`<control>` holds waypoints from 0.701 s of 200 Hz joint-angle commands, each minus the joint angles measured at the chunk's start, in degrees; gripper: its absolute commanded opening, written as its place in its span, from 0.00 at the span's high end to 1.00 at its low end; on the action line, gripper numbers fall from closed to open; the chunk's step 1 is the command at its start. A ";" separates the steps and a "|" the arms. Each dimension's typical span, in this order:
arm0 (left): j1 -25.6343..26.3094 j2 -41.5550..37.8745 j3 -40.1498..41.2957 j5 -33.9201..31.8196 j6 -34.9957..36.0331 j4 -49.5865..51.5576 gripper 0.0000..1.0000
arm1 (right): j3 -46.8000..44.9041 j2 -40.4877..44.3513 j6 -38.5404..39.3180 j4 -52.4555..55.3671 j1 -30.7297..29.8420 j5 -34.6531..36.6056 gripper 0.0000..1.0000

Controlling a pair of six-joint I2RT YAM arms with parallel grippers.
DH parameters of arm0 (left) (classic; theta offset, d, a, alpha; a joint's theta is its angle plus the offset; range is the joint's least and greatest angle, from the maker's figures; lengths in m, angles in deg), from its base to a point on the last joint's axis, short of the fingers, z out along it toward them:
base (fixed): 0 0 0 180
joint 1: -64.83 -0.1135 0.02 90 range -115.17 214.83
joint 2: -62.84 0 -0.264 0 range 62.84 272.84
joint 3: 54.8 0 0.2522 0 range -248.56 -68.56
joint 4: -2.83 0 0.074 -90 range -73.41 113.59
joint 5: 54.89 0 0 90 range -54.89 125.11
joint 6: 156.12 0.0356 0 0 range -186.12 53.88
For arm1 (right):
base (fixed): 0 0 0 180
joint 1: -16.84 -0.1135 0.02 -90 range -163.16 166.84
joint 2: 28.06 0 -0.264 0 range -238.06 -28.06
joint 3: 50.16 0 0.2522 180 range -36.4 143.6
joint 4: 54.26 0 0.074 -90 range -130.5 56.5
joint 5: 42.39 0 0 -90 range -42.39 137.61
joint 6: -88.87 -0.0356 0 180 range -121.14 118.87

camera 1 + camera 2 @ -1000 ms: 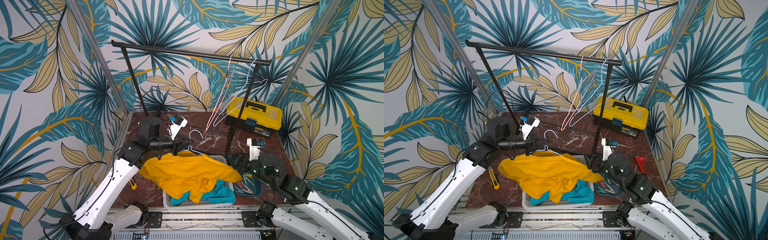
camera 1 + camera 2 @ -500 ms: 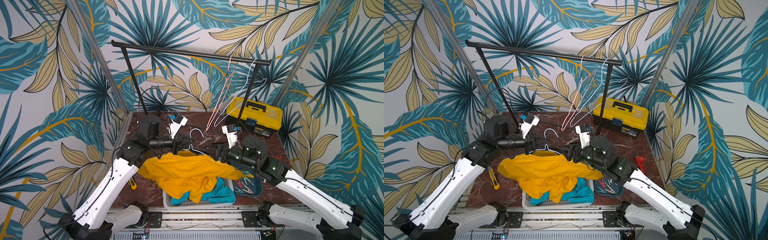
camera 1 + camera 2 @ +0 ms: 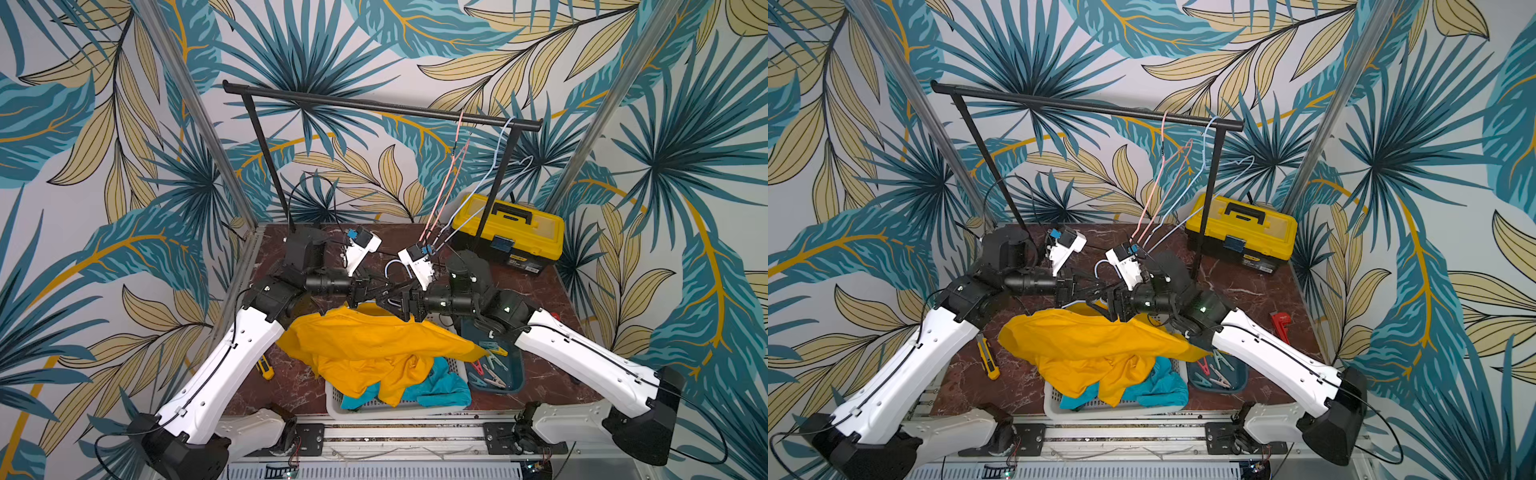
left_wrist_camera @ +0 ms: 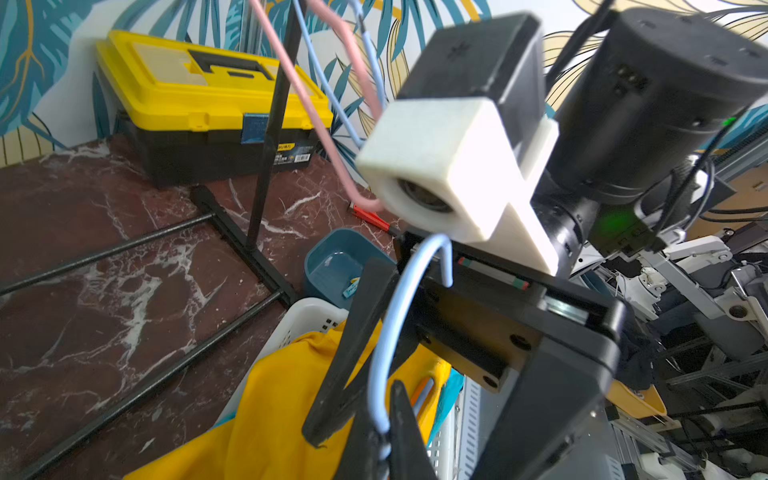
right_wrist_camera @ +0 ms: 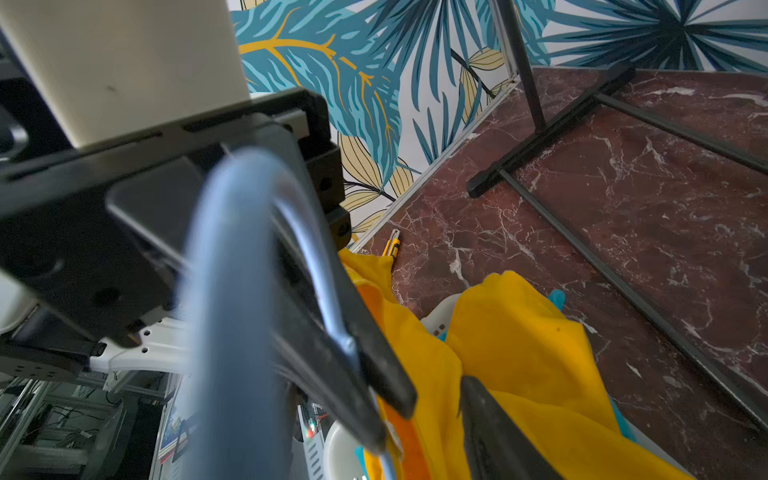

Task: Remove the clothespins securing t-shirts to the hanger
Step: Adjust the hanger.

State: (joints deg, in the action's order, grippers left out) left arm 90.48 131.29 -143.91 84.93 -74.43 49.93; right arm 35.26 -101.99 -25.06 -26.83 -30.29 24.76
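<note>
I see the black clothes rack (image 3: 374, 106) standing at the back of the table. The golden yellow t-shirt (image 3: 374, 345) drapes over the white basket (image 3: 374, 409), with the turquoise t-shirt (image 3: 440, 390) bunched in it below. Beside the basket sits a dark teal tray (image 3: 515, 374). My right gripper (image 3: 395, 305) stands with its jaws apart, gripping nothing, at the shirt's collar. My left gripper (image 5: 388, 426) is clamped tight on the light-blue hanger (image 4: 388, 320) that carries the yellow shirt. Several clothespins (image 3: 490, 365) lie loose in the tray.
</note>
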 commanded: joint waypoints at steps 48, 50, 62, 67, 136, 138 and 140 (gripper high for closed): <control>0.44 4.45 -5.60 4.62 -2.22 -1.97 0.95 | -0.70 0.51 -0.18 -2.67 -0.50 -1.09 0.63; 0.45 4.49 -5.66 4.59 -2.29 -1.97 0.95 | -0.63 0.42 -0.12 -2.61 -0.46 -1.11 0.64; 0.71 4.55 -5.76 4.20 -2.32 -1.97 0.95 | -0.60 0.13 0.41 -2.55 -0.50 -1.73 0.69; 0.89 4.46 -5.74 4.12 -2.32 -1.97 0.94 | -0.69 0.10 0.44 -2.63 -0.50 -1.69 0.70; 3.11 2.22 -5.82 -0.70 -3.20 -2.00 0.76 | -7.19 4.80 -0.25 -8.56 -0.50 -0.05 0.98; 3.09 2.22 -5.83 -0.87 -3.31 -1.97 0.75 | -7.40 4.99 -0.20 -8.81 -0.50 0.03 1.00; 3.09 2.18 -5.89 -0.98 -3.47 -1.97 0.73 | -7.63 5.19 -0.17 -8.96 -0.50 0.07 1.00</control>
State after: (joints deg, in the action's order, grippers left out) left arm 93.02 135.16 -147.71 85.52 -77.17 49.71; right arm 30.45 -99.50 -25.19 -32.10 -30.80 24.65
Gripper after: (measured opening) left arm 0.206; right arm 0.082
